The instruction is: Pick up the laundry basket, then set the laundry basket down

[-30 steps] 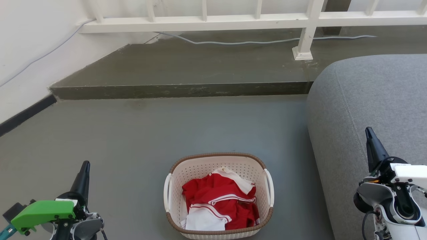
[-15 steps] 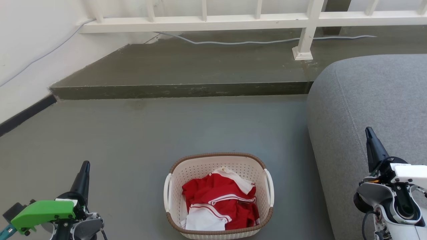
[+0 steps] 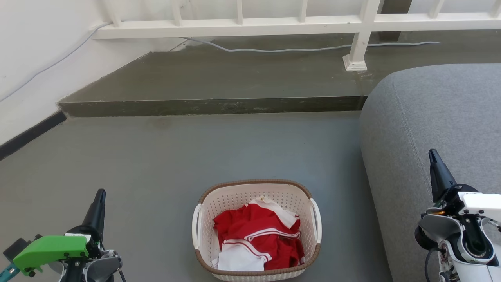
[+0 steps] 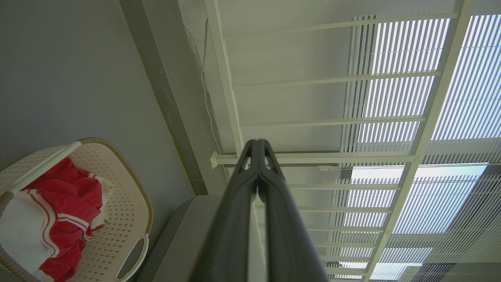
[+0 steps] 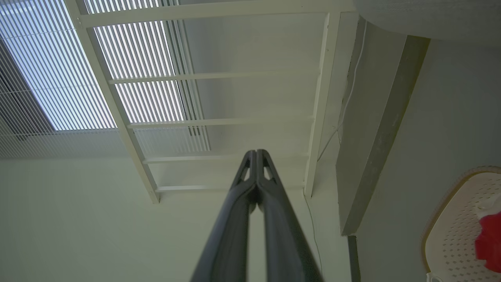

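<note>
Down on floor (image 3: 250,149), laundry basket (image 3: 238,199)

A smooth grey floor (image 3: 156,156) runs back to a raised concrete step (image 3: 219,78), darker in tone, with a scuffed front edge. A white railing (image 3: 274,25) with upright bars runs along the far side of the step, and one square post (image 3: 357,47) stands on it. A thin grey cable (image 3: 282,49) lies on the step just below the railing. At left is a white wall (image 3: 31,51) with a black skirting strip (image 3: 29,135). At right sits a rounded grey fabric sofa (image 3: 438,117). Bright slatted blinds (image 4: 462,86) show beyond the railing.
</note>
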{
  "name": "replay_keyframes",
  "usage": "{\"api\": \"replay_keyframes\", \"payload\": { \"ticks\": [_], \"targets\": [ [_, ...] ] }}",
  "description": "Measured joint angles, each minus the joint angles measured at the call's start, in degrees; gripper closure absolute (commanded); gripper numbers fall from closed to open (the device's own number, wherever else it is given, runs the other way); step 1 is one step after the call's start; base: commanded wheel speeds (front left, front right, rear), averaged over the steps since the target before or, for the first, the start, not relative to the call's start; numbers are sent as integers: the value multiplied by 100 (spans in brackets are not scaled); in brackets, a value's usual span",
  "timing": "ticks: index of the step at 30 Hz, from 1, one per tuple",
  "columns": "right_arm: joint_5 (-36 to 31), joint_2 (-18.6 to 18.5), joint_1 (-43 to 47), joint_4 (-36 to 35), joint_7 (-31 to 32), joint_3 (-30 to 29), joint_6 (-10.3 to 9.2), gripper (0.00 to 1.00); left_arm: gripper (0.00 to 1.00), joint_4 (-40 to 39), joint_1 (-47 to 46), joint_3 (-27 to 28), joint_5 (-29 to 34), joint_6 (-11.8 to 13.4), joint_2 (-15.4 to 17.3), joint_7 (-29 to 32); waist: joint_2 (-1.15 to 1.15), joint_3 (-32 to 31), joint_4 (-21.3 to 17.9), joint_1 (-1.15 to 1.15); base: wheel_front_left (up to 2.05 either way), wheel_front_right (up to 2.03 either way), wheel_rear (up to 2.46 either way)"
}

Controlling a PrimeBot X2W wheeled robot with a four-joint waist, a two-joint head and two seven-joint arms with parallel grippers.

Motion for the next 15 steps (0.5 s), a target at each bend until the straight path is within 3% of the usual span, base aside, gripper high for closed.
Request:
{"api": "replay_keyframes", "payload": {
  "ticks": [15],
  "targets": [
    [0,0,1,-8,0,0,0,100,100,0,0,0,1,0,0,0,0,0,0,0,0,0,0]
  ]
}}
